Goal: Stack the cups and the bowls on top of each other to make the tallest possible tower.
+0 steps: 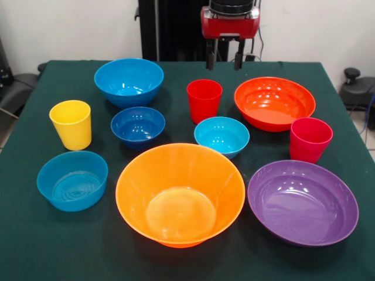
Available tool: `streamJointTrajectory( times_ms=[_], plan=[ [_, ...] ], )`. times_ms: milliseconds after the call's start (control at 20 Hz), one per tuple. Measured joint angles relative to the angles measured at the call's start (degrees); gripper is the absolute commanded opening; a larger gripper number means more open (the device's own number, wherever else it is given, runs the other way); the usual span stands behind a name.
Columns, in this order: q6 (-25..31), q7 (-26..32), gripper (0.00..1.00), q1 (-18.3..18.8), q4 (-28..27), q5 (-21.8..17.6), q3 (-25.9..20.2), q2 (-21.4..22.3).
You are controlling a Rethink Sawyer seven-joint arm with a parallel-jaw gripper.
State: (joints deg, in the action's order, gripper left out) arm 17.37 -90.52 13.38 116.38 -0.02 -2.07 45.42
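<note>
The jaws point(224, 61) hang raised at the far side of the counter point(23, 246), their two dark fingers point(210, 58) parted with a clear gap between them and nothing held. No tower stands; every cup and bowl sits apart and upright on the green cloth.

Almost straight below the jaws, a little to the picture's left, is the red cup point(204, 99), the nearest thing to them. Just to the picture's right of the jaws sits the red-orange bowl point(274, 103), and beyond it, toward the camera, the pinkish-red cup point(310, 139). To the jaws' other side lies the large blue bowl point(129, 81), with the dark blue bowl point(138, 125) in front of it and the yellow cup point(71, 123) further out. The small light blue bowl point(221, 136) sits in front of the red cup. Farthest from the jaws, along the near edge, are the flat-bottomed blue bowl point(72, 179), the huge orange bowl point(180, 193) and the purple bowl point(302, 201).
</note>
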Motion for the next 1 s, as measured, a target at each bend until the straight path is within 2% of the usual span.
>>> streamJointTrajectory(
  times_ms=[1000],
  plan=[
    [-1.0,0.0,1.00,-0.4,-0.3,0.0,-0.1,-1.3]
  ],
)
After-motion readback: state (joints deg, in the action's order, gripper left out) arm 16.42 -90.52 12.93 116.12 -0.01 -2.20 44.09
